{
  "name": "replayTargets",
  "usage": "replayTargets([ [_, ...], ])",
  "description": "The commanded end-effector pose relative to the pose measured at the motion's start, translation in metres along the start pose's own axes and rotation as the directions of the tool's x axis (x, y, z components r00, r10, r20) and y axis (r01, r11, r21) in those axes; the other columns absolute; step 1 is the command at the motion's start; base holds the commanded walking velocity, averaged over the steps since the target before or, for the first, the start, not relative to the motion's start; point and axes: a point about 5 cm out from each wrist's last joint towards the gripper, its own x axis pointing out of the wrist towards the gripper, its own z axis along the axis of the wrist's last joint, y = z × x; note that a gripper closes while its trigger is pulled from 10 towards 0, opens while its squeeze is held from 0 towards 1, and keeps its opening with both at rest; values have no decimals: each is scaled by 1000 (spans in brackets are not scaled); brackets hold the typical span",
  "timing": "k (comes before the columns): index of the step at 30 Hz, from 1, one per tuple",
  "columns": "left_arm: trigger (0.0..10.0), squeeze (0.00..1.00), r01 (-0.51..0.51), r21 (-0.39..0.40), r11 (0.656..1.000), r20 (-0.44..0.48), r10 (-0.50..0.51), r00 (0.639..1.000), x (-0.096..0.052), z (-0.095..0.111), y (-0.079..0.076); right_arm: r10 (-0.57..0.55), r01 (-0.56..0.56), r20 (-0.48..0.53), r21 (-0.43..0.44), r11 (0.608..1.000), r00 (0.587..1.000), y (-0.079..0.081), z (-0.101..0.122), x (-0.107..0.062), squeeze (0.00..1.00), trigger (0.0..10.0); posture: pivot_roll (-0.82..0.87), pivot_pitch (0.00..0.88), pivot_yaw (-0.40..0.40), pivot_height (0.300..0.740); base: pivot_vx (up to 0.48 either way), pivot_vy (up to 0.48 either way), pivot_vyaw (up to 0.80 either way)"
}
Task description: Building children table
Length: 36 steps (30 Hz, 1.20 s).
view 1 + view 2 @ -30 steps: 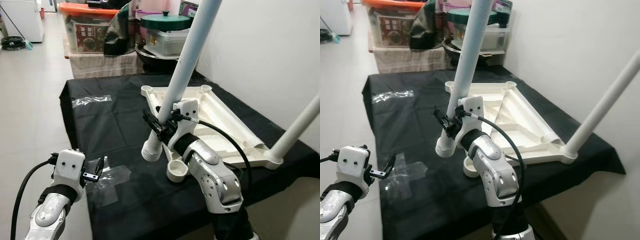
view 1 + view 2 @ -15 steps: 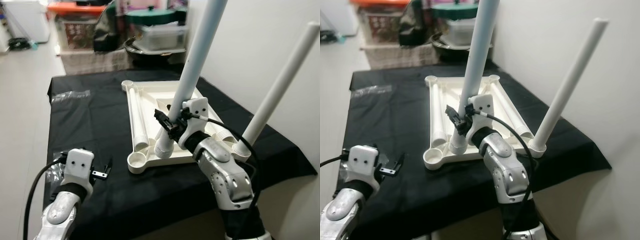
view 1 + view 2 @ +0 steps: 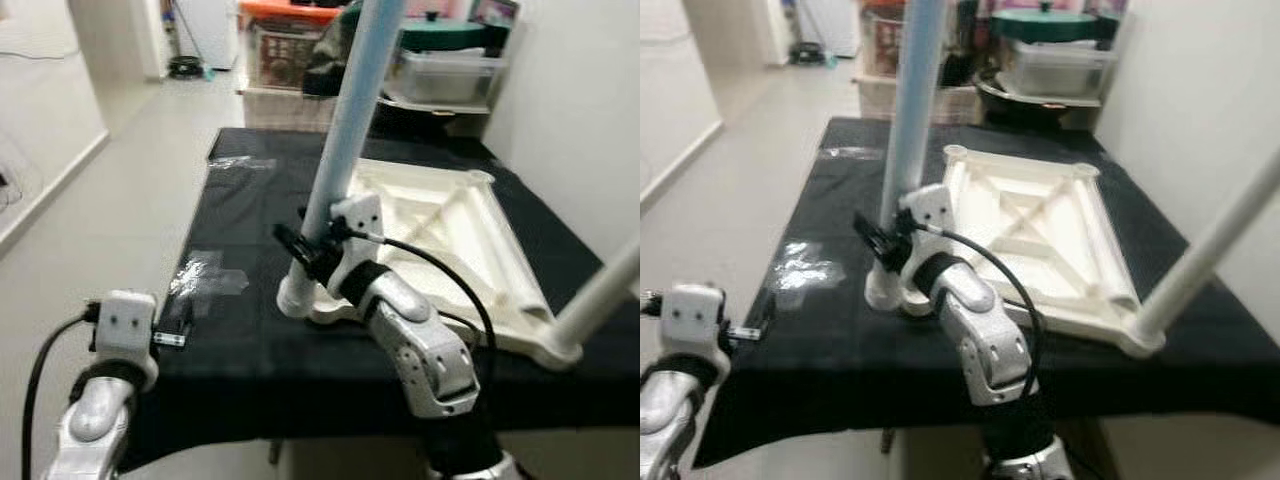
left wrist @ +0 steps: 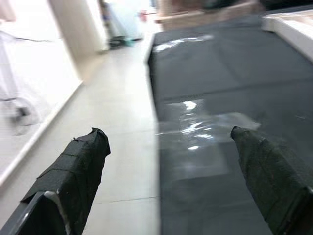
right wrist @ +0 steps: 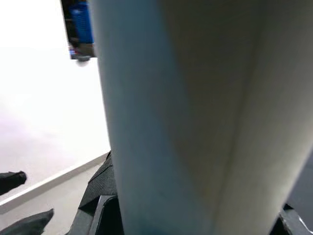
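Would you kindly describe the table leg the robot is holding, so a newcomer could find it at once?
Start at the black-covered table, where the white tabletop lies upside down. At its near left corner stands a long white leg, gripped low by the right gripper. Unlike the other leg at the near right corner, it is held.

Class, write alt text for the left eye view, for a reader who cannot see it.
The right gripper clamps a white table leg, its lower end at a corner of the upturned white tabletop on a black-covered table. The left gripper hovers open at the table's left edge.
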Motion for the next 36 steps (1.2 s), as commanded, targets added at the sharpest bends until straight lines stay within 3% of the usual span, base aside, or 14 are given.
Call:
replayTargets([
  [1,10000,0,0,2,1000,-9,0,1000,0,-2,-1,-18,19,14,-16,1000,1000,-5,2,-2,0,10000,60,0,-73,740,0,0,800],
  [5,10000,0,-6,12,1000,-8,6,1000,1,-2,-3,-25,26,28,-8,1000,999,-5,2,-2,0,10000,59,0,-69,740,0,0,747],
  [15,10000,0,14,17,1000,2,-14,1000,4,0,-9,-71,71,43,17,997,997,-11,2,-3,0,10000,58,0,-65,740,0,0,0],
  [26,10000,0,18,28,999,7,-18,1000,6,0,-13,-66,67,46,-19,998,997,-10,1,-1,0,10000,61,0,-63,740,0,-479,125],
  [30,10000,0,9,17,1000,14,-9,1000,7,1,-12,-61,62,46,-32,998,997,-9,1,0,0,10000,60,0,-63,740,0,0,800],
  [36,10000,0,-23,1,1000,34,23,999,10,4,-10,-65,65,51,-4,998,997,-11,1,-1,0,10000,56,0,-64,740,0,0,0],
])
